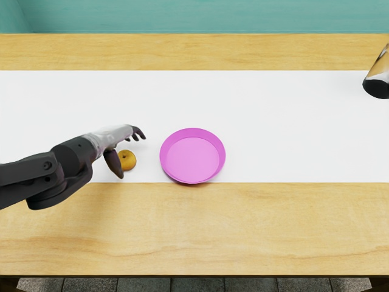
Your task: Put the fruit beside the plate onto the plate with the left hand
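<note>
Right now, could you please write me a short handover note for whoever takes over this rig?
Left hand: open, fingers spread just behind the fruit, thumb at its left side; no grasp yet.
Right arm: not in view.
Fruit: on the white mat, left of the pink plate, apart from it.
Done: the reach. Left: grasp, lift, set on the plate.
</note>
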Controlling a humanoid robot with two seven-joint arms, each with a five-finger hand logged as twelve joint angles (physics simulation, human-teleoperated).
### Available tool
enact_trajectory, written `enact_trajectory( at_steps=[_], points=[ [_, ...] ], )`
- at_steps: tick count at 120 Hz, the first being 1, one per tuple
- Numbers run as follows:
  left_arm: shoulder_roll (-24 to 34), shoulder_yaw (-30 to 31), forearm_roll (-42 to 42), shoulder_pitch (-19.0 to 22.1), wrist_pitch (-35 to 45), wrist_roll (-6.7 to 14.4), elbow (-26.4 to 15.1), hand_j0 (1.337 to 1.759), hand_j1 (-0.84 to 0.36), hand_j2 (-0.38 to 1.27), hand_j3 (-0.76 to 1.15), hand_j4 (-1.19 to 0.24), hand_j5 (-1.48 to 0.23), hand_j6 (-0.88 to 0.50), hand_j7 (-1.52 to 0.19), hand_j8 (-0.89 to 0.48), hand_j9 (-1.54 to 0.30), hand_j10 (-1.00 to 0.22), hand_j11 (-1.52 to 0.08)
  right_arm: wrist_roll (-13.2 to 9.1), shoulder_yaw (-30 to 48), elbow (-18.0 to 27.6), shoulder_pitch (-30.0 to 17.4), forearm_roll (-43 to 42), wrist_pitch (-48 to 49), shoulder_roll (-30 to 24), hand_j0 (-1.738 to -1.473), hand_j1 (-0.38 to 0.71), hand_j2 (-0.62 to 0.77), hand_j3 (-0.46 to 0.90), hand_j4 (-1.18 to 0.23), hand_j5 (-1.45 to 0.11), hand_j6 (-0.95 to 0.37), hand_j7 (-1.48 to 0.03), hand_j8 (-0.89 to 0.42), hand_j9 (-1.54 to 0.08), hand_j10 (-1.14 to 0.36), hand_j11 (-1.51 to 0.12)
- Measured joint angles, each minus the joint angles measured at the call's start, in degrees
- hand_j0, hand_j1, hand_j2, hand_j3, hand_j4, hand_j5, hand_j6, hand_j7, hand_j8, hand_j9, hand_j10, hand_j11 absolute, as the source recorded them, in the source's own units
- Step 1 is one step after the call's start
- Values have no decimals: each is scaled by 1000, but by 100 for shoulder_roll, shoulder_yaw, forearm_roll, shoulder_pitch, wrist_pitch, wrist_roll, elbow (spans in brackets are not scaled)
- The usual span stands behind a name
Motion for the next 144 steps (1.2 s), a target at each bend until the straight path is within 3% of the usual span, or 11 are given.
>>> enact_trajectory(
  at_steps=[24, 71, 108, 131, 144],
  points=[
    [-22, 222, 284, 2, 413, 0, -34, 1658, -19, 65, 0, -313, -403, -314, -402, -313, -402, -312, -402, 0, 0, 0, -6, 0, 0, 0, -1658, -349, 0, 0, 0, 0, 0, 0, 0, 0, 0, 0],
    [-15, 380, 303, 72, 498, 0, -63, 1658, -27, 67, 0, -319, -411, -320, -410, -320, -410, -319, -410, 0, 0, 0, -8, 0, 0, 0, -1658, -349, 0, 0, 0, 0, 0, 0, 0, 0, 0, 0],
    [-6, 429, 318, 72, 504, 0, -137, 1658, -188, 94, 0, -453, -585, -454, -585, -452, -585, -453, -585, 0, 0, 0, -8, 0, 0, 0, -1658, -349, 0, 0, 0, 0, 0, 0, 0, 0, 0, 0],
    [11, 465, 330, 72, 506, -1, -144, 1657, -251, 104, 0, -526, -673, -527, -673, -442, -680, -521, -681, 0, 0, 0, -8, 0, 0, 0, -1658, -349, 0, 0, 0, 0, 0, 0, 0, 0, 0, 0],
    [12, 472, 329, 72, 497, 2, -140, 1654, -267, 132, 0, -584, -764, -486, -766, -398, -774, -579, -773, 0, 0, 0, -7, 0, 0, 0, -1658, -349, 0, 0, 0, 0, 0, 0, 0, 0, 0, 0]
  ],
)
